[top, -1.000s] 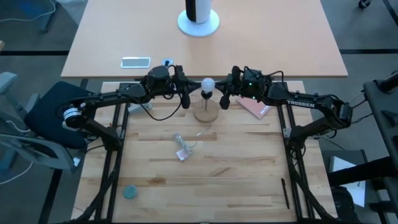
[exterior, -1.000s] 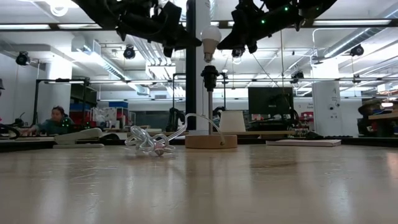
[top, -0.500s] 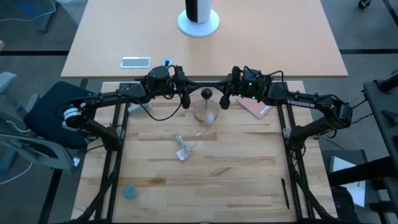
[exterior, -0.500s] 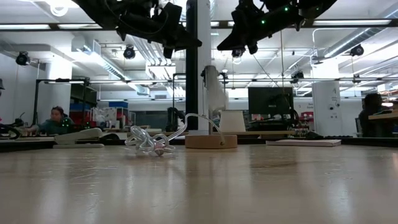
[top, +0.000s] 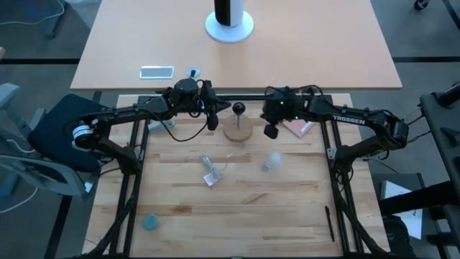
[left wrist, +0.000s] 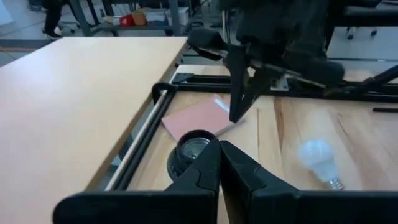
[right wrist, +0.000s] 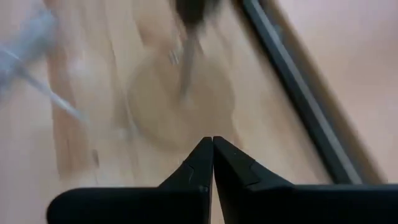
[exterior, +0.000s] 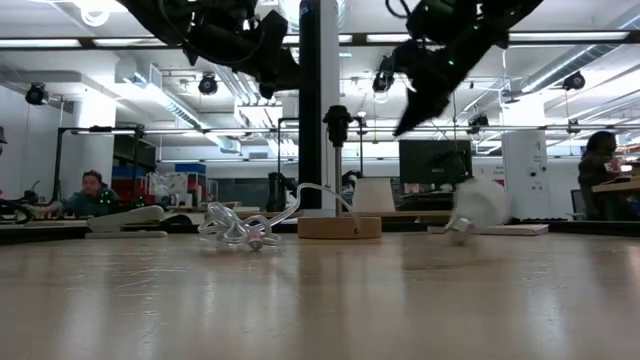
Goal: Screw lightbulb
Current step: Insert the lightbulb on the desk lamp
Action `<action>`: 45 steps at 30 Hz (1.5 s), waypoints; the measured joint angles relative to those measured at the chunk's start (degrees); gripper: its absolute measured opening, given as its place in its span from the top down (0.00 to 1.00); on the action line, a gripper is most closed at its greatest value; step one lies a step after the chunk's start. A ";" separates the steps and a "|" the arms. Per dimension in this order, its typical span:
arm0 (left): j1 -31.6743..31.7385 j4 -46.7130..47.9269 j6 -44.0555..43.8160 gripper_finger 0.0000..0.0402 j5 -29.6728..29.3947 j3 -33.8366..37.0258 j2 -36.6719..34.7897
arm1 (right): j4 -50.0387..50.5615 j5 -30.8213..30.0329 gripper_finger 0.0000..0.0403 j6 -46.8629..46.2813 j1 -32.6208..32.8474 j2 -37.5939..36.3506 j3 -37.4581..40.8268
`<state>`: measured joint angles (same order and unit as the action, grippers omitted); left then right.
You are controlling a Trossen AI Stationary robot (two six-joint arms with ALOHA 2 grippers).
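The frosted white lightbulb lies on its side on the wooden table, near and right of the round wooden stand; it also shows in the low view and the left wrist view. The stand's black socket stands upright with nothing in it. My left gripper hovers shut just left of the socket. My right gripper is shut, tipped downward, right of the stand and above the table. Neither holds anything.
A coiled bundle of clear cord lies near the stand, with the stand's pale cord running to it. A pink pad lies under the right arm. A blue disc sits at the near left. A phone lies on the far desk.
The lightbulb, which stood on top of the socket between both grippers, has fallen past the stand and rolled out onto the table at the near right. My right gripper has tipped steeply downward and sunk a lot, staying shut.
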<state>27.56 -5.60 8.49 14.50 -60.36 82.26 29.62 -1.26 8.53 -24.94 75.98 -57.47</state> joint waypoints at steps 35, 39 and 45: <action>-30.54 -4.91 2.49 1.00 6.64 -0.04 19.95 | 1.29 4.84 0.98 -34.59 42.95 -10.61 23.13; -31.48 -0.10 -4.28 1.00 1.49 -0.04 21.37 | -9.71 -4.86 0.98 -32.66 45.98 -4.60 24.33; -32.82 4.58 -11.80 1.00 -3.14 0.06 21.75 | -23.17 -10.93 0.98 -27.17 46.72 5.70 22.78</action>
<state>-5.25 -1.02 -3.31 11.36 -60.30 104.01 6.45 -12.19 -18.65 21.78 81.68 -34.69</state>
